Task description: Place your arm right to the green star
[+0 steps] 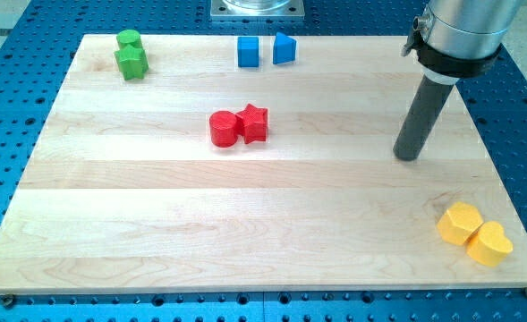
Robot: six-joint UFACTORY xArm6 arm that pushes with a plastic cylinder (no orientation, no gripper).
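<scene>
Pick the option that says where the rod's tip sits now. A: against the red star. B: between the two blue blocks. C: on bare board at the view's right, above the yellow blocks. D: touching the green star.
C: my tip rests on bare board, above the yellow blocks, far from the green star.

Arm housing [464, 31] above the rod, cut off by the view's top edge

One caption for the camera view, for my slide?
My tip rests far right of the green star block on the wooden board.

green star [132, 62], red cylinder [223, 128], yellow heart [490, 243]
</scene>
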